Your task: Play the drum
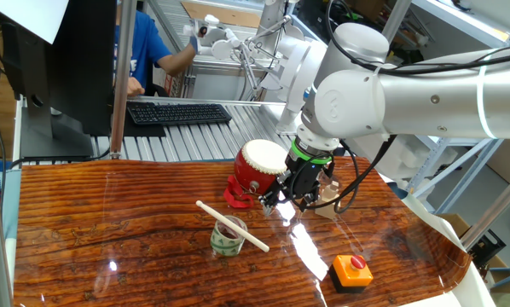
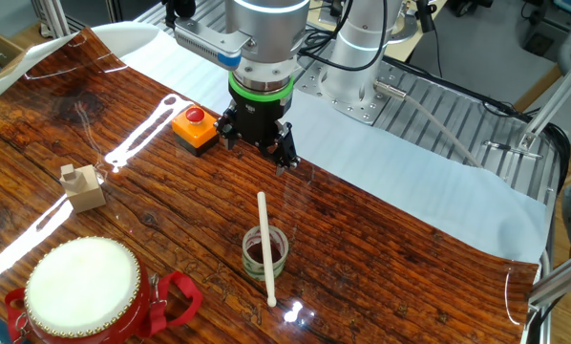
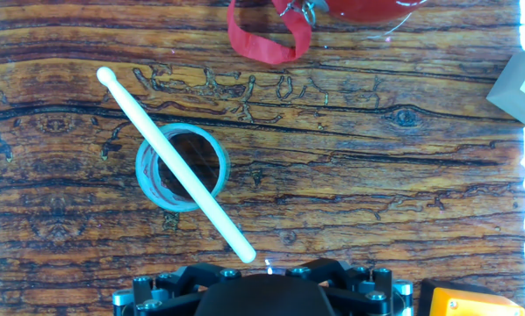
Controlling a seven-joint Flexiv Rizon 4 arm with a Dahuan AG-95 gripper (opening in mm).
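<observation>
The red drum [image 1: 259, 166] with a cream-white head stands upright at the back of the wooden table. It also shows in the other fixed view [image 2: 80, 287], and only its lower edge shows in the hand view [image 3: 359, 7]. A cream drumstick [image 1: 232, 226] [image 2: 265, 247] [image 3: 175, 163] lies across a green tape roll [image 1: 228, 239] [image 2: 280, 250] [image 3: 150, 180]. My gripper [image 1: 285, 202] [image 2: 257, 148] hovers above the table, right of the drum and apart from the stick. Its fingers are spread and hold nothing. In the hand view only its black body shows.
An orange box with a red button [image 1: 352, 269] [image 2: 194, 127] [image 3: 460, 300] sits near the front right edge. A small wooden block [image 2: 82, 186] [image 3: 519, 83] stands beside the drum. The drum's red strap [image 3: 267, 39] lies on the table. A keyboard [image 1: 178, 112] lies behind the table.
</observation>
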